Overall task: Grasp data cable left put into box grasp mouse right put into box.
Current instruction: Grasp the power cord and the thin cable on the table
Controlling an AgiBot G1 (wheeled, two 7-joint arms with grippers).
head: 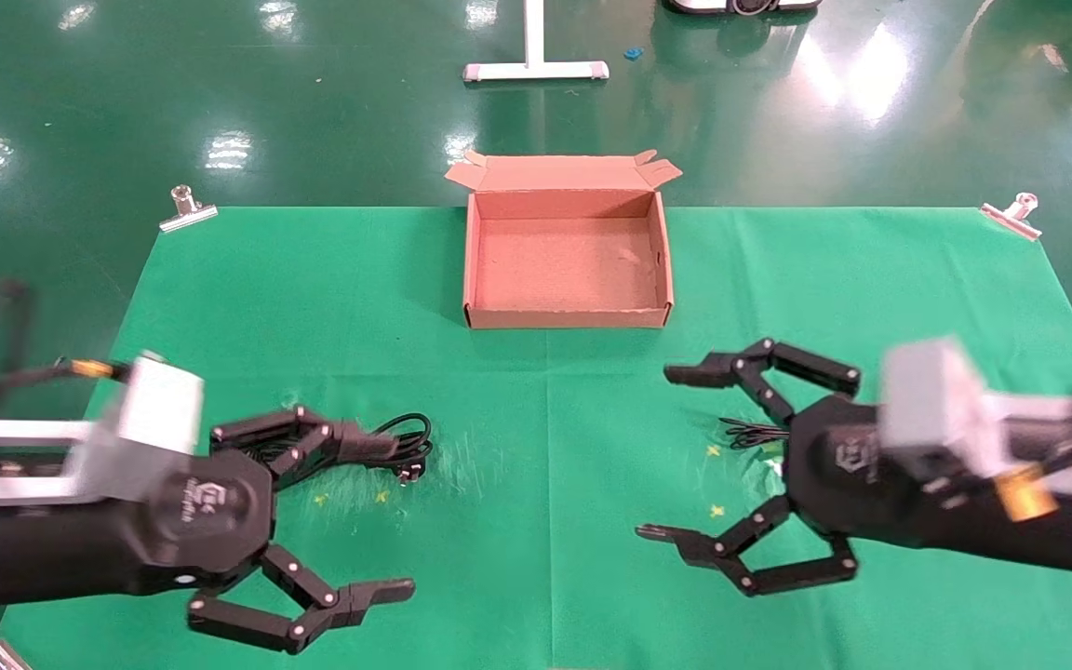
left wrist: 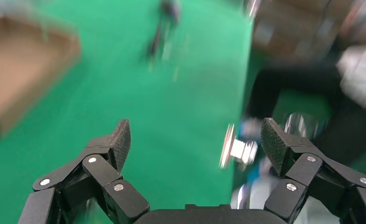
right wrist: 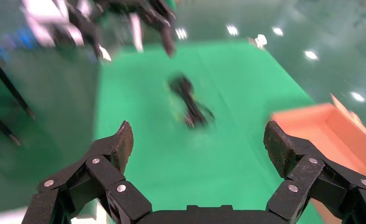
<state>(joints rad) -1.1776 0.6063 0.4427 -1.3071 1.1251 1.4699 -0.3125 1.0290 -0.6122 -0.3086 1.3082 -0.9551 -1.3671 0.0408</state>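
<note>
The brown cardboard box [head: 566, 316] stands open and empty at the far middle of the green mat; it also shows in the right wrist view [right wrist: 344, 135] and the left wrist view [left wrist: 17, 70]. The black data cable [head: 408, 443] lies at the near left, partly hidden by the upper finger of my left gripper [head: 385, 512], which is open well above the mat. The right wrist view also shows the cable [right wrist: 190, 105]. My right gripper [head: 657, 453] is open at the near right. Its body hides the mouse; only a thin black cord [head: 748, 433] shows.
The green mat [head: 545, 521] covers the table, held by metal clips at the far left corner [head: 187, 209] and far right corner [head: 1015, 214]. A white stand base [head: 536, 69] sits on the floor beyond the table. A clip [left wrist: 239, 151] shows close in the left wrist view.
</note>
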